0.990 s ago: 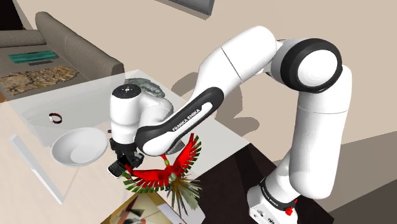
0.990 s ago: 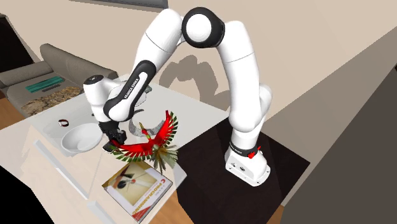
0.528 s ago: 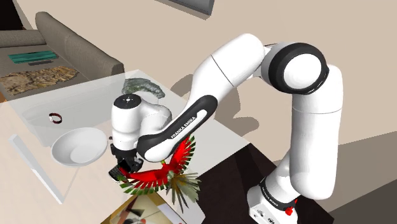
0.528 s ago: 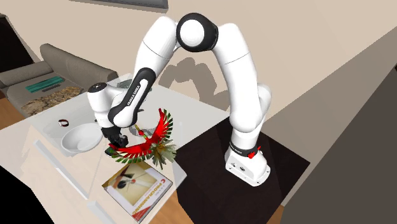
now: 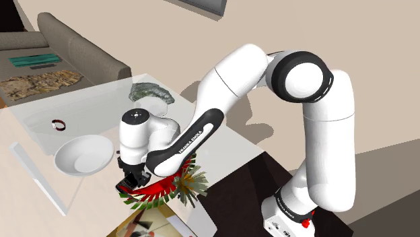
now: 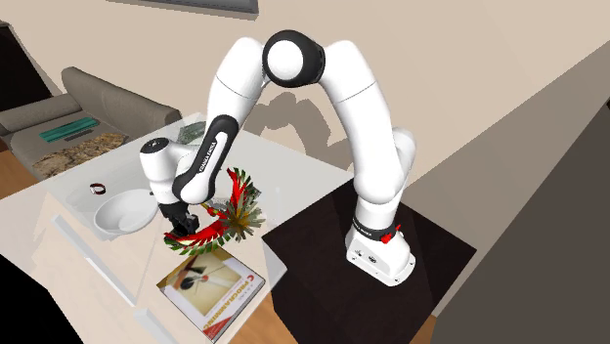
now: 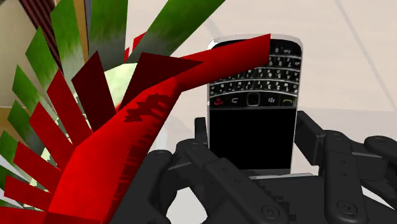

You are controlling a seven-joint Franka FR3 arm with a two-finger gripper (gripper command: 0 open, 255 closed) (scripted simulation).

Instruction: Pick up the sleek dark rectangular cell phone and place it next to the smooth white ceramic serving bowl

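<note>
Straddling the phone (image 7: 252, 89), clasped or not I cannot tell, the gripper (image 7: 251, 139) may snag the red bird's wing (image 7: 108, 153) beside it.

The shoulder camera sits beside and a little behind my stand (image 5: 291, 214), fairly near, looking down and leftward over the desk (image 5: 94, 111). The second exterior camera stands farther back and higher, taking in my whole arm (image 6: 360, 93). Both share the desk, the white bowl (image 5: 82, 153) and the far sofa (image 5: 81, 50). My wrist camera looks along my jaws, very close to the phone (image 7: 253, 108).
</note>
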